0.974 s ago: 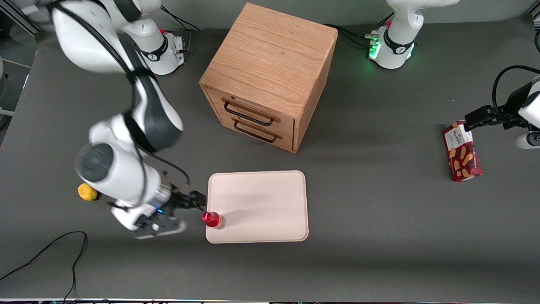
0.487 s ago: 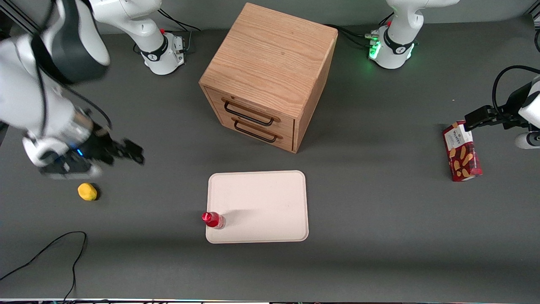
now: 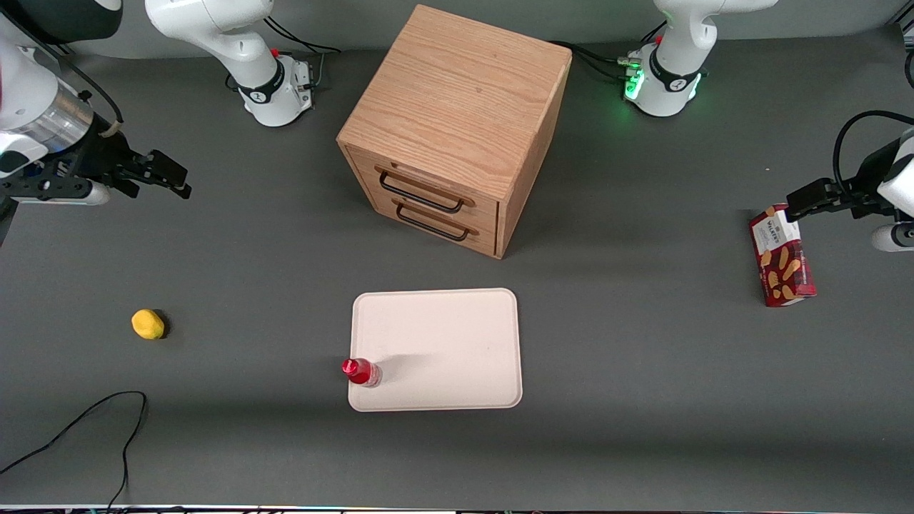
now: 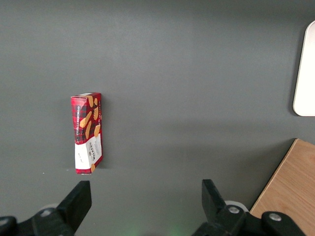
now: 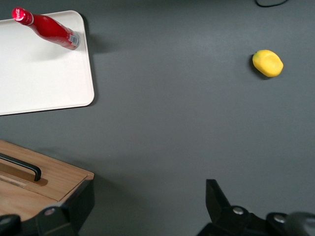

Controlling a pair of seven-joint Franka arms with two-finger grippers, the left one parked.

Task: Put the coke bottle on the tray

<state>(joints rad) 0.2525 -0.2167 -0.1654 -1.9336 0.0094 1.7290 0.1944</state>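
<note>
The small red coke bottle stands upright on the cream-white tray, at the tray corner nearest the front camera toward the working arm's end. It also shows in the right wrist view, standing on the tray. My gripper is open and empty, raised high above the table at the working arm's end, far from the bottle and tray. Its fingers are spread wide with nothing between them.
A wooden drawer cabinet with two black handles stands farther from the front camera than the tray. A yellow lemon-like object lies on the table below my gripper. A red biscuit box lies toward the parked arm's end. A black cable lies near the front edge.
My gripper has drawn away from the bottle, rising and moving toward the working arm's end and farther from the front camera. The bottle stays standing on the tray.
</note>
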